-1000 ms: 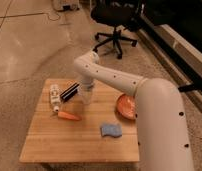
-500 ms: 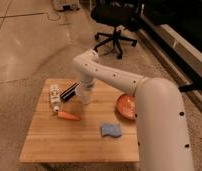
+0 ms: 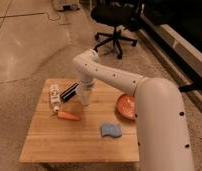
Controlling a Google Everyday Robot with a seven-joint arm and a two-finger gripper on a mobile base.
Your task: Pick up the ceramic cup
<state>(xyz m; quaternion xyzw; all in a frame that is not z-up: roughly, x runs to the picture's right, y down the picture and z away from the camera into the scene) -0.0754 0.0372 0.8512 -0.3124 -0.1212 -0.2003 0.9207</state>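
Note:
The ceramic cup [image 3: 84, 99] is a small pale tumbler standing upright on the wooden table [image 3: 84, 142], left of its middle. My white arm reaches in from the right, bends at an elbow and comes straight down onto the cup. My gripper [image 3: 84, 90] is at the cup's rim, directly above it. The arm's end merges with the cup, so the hold cannot be made out.
A white bottle [image 3: 55, 95] lies at the table's left, with a dark striped object [image 3: 69, 92] between it and the cup. An orange carrot [image 3: 68, 116] lies in front. A blue sponge [image 3: 111, 130] and a reddish-orange bowl [image 3: 126, 107] sit right. An office chair [image 3: 114, 20] stands behind.

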